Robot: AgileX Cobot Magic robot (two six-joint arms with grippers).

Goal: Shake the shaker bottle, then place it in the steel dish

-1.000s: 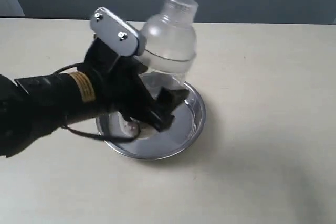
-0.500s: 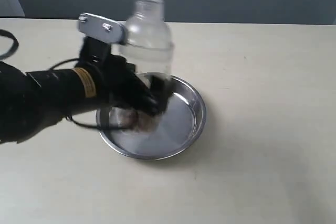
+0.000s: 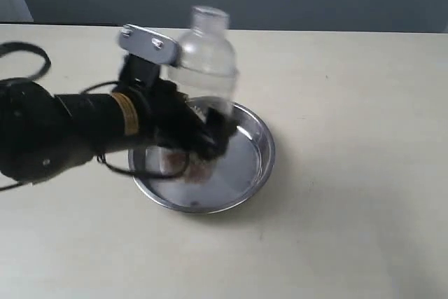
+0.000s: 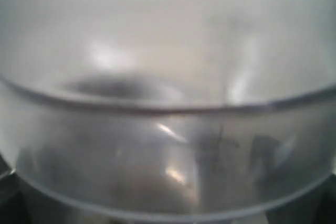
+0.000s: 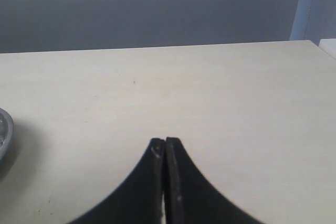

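Observation:
The clear frosted shaker bottle [image 3: 205, 61] is held nearly upright above the round steel dish [image 3: 260, 146], cap uppermost, its image blurred by motion. Brown bits show near its base. My left gripper [image 3: 199, 138] is shut on the bottle's lower body, the black arm reaching in from the left. In the left wrist view the bottle's wall [image 4: 168, 129] fills most of the picture, and the dark fingers show at the lower corners. My right gripper [image 5: 165, 141] is shut with nothing in it, above bare table; the dish's rim [image 5: 4, 129] shows at that view's edge.
The beige table [image 3: 350, 208] stretches around the dish, with a dark wall behind it. A black cable [image 3: 24, 54] loops off the left arm at the far left.
The bottle swung from leaning right, to left and lower, then back right and slightly down; the left arm moved with it. The dish stayed put.

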